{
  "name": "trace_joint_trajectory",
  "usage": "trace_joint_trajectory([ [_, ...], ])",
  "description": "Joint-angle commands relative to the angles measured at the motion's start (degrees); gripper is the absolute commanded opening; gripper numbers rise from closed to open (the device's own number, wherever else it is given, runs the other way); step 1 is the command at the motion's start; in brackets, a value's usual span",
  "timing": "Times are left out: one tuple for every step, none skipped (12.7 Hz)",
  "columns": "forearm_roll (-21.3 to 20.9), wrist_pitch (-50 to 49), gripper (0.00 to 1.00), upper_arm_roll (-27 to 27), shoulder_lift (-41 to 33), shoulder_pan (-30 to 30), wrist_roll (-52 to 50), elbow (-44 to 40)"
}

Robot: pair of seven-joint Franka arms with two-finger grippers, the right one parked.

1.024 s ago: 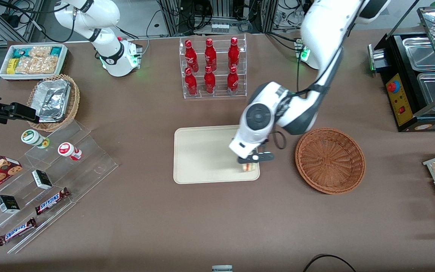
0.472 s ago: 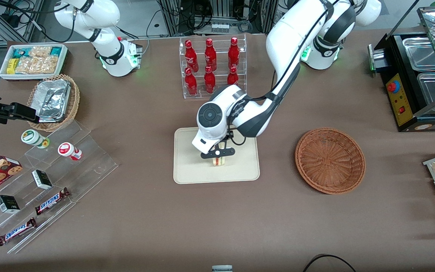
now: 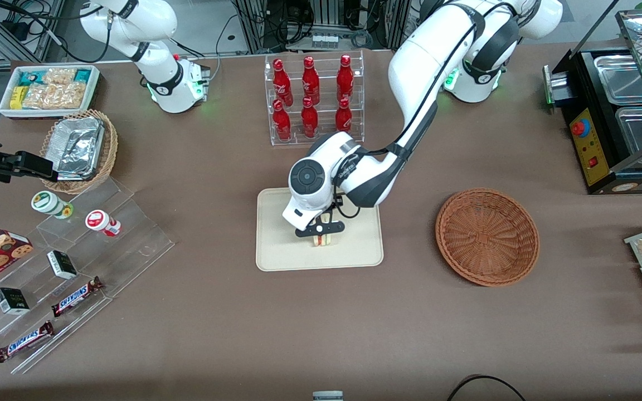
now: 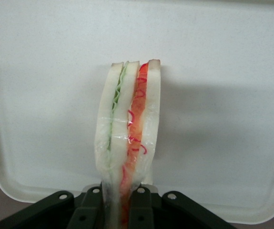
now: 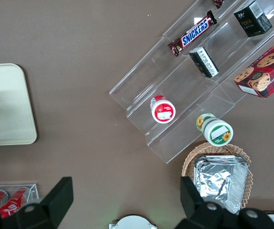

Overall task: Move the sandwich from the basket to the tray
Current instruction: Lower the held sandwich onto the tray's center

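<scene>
While the round reddish-brown wicker basket (image 3: 487,236) sits empty, the claw (image 3: 321,229) — over the cream rectangular tray (image 3: 276,250) — pinches the clear-wrapped triangular sandwich (image 4: 127,138).

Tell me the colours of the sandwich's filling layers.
Green in one layer, red in the other, between pale bread on the sandwich; clearest in the left wrist view, held in the gripper.

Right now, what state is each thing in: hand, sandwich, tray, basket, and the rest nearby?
Hand: over the tray, shut on the sandwich.
Sandwich: gripped on edge, hanging above the tray, wrap intact.
Tray: flat on the table, nothing lying on it.
Basket: upright, empty.
Bottles: upright in their rack, capped.
</scene>
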State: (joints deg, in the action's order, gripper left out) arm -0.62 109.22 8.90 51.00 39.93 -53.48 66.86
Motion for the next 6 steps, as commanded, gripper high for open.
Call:
trace_joint_trajectory([
  [-0.70, -1.30, 0.00, -0.72, 1.82, 0.94, -3.55, -2.79],
  [-0.70, -0.69, 0.00, -0.72, 2.25, 0.94, -3.91, -2.79],
  [-0.79, -0.33, 0.00, -0.81, 2.69, 0.94, -4.18, -2.79],
  [-0.70, -0.24, 0.19, -0.81, 2.78, 0.94, -4.53, -2.79],
  [-0.70, -0.24, 0.80, -0.81, 2.79, 0.94, -4.62, -2.79],
  [-0.70, -0.24, 1.00, -0.81, 2.70, 0.94, -4.71, -2.79],
])
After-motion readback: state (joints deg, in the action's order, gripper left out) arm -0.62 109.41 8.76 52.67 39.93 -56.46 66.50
